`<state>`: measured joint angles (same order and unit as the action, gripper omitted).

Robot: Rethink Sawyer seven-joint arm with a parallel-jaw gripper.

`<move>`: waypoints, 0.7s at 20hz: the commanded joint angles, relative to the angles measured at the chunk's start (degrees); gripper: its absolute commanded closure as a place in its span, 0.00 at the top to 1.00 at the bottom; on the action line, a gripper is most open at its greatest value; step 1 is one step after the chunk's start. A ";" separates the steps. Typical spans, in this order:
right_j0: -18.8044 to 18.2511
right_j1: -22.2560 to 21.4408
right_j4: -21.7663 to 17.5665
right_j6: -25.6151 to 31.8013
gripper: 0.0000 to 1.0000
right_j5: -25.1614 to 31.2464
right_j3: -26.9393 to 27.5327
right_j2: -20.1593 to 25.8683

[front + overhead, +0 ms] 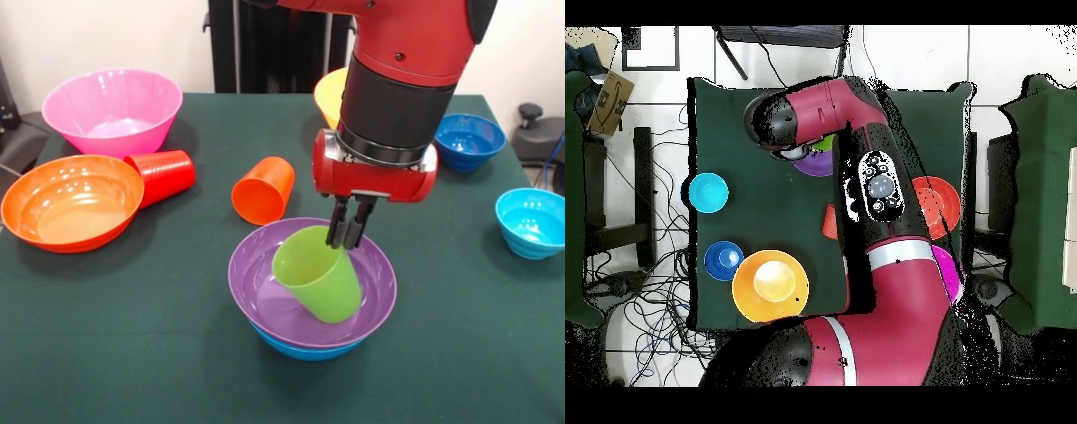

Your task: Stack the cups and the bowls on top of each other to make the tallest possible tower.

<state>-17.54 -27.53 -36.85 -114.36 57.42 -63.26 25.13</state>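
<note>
Status, approx. one third done by our judgement. We see the tower (312, 296) near the desk (132, 353) front edge: purple bowl (265, 291) nested in the blue bowl (305, 349), green cup (320, 272) inside the purple bowl, tilted, mouth facing up and left, not seated flat.

Tool (346, 240): fingers narrow, pinched on the far rim of the green cup. We judge the cup is held, not released.

Parts not yet stacked:
- pink bowl (113, 110), far left corner.
- orange bowl (71, 201), left, just beside the pink bowl.
- red cup (163, 175), on its side, touching the orange bowl's rim.
- orange cup (264, 189), on its side, behind the tower.
- yellow bowl (328, 93), far side, mostly hidden by the arm.
- small dark blue bowl (470, 141), far right.
- small cyan bowl (532, 222), right edge.

Overhead view: arm covers the tower; only slivers of the purple bowl and green cup show.

Remaining, as we judge: set the green cup square, pref. mouth down for a flat top, then add five bowls and two cups. Risk: a tilted cup gives a poor base for the next part.
</note>
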 commanded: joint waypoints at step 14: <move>-0.53 -1.60 -0.84 9.92 0.00 4.95 -2.13 -1.83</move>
<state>-17.57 -27.63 -36.75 -114.36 57.42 -63.27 24.53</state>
